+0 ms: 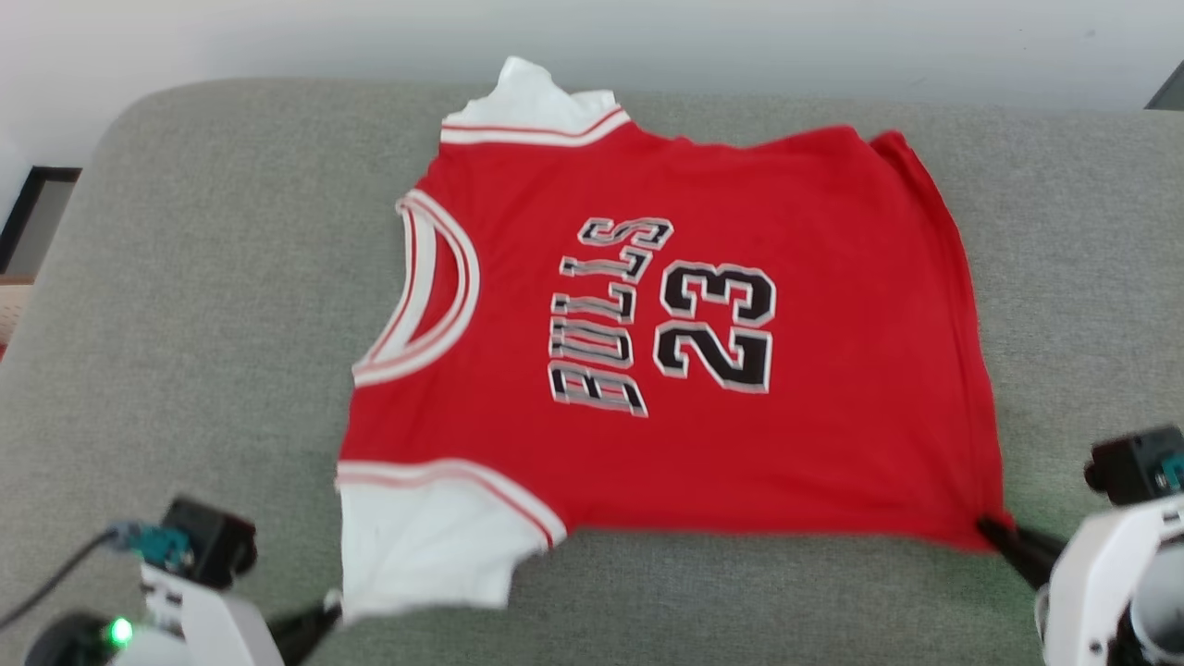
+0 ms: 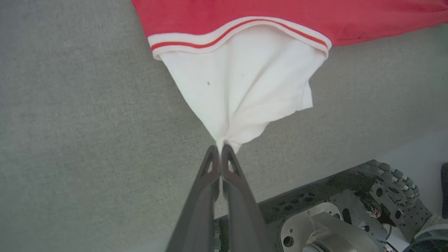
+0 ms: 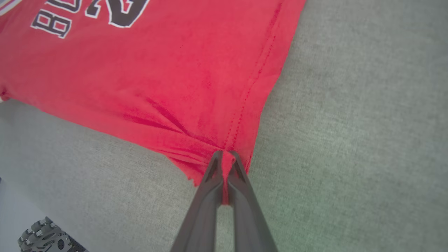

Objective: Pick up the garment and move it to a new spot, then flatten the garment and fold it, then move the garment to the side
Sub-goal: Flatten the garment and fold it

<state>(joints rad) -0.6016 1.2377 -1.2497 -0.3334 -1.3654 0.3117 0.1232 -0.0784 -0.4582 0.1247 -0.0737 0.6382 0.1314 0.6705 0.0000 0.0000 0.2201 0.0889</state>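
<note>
Grey cushion (image 1: 185,277), garment (image 1: 647,444) spread flat, left gripper (image 2: 220,148) pinching sleeve (image 2: 241,87), right gripper (image 3: 225,155) pinching hem (image 3: 245,115)

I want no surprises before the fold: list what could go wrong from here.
1. The left tool pinches just the tip of the white sleeve; a pull may slip it free.
2. The right tool grips a bunched hem corner of the garment; lifting could leave creases.
</note>
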